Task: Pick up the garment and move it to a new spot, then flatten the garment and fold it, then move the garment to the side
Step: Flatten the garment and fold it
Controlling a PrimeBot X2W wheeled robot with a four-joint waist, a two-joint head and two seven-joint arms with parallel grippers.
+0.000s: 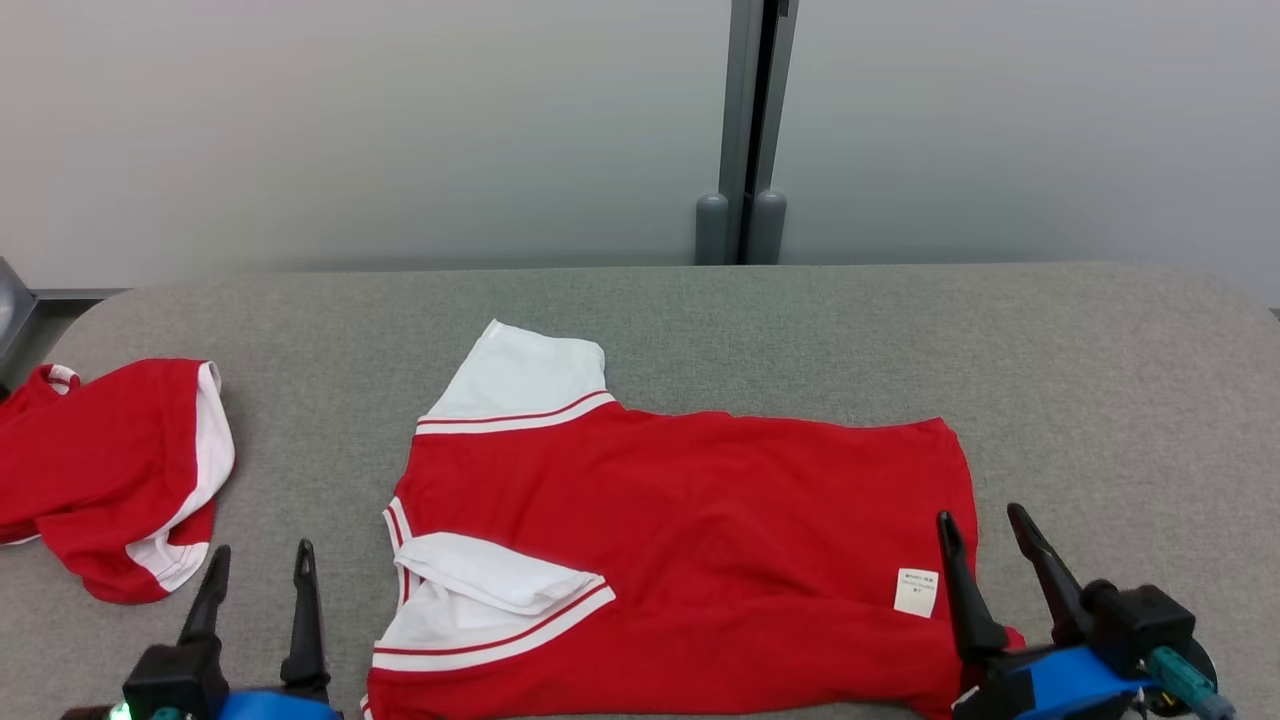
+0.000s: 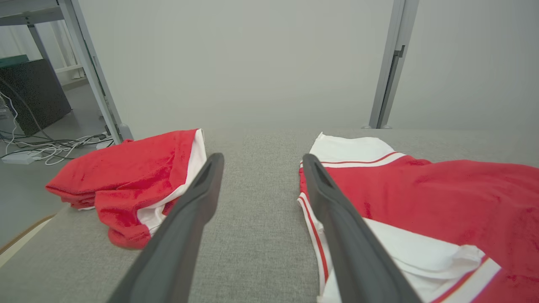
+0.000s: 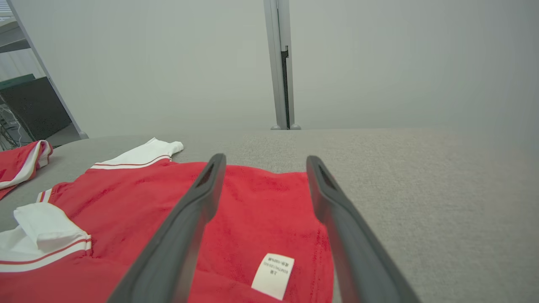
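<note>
Grippers, one pair, at the near edge: left gripper [image 1: 262, 548] and right gripper [image 1: 980, 512], jaws of both spread wide, nothing between them. Red shirt [image 1: 700, 520] with white sleeves, one, spread mid-table directly ahead of them; long axis runs left to right, sleeve end toward the left arm, hem end toward the right. Right fingers stand over the hem corner; left fingers stand just beside the sleeve end, over bare cloth, so the right arm appears the nearer. Table [image 1: 800, 320], grey woven covering, rounded far corners. Wall [image 1: 350, 130], pale and plain, close behind the table, with a grey post [image 1: 745, 130] standing against it. Second garment [image 1: 110, 460], red and white, bunched at the table's left end, well apart from the shirt. Near sleeve [image 1: 480, 580], doubled back on itself, likely wants smoothing before folding. Label [image 1: 916, 592], white, by the hem.
</note>
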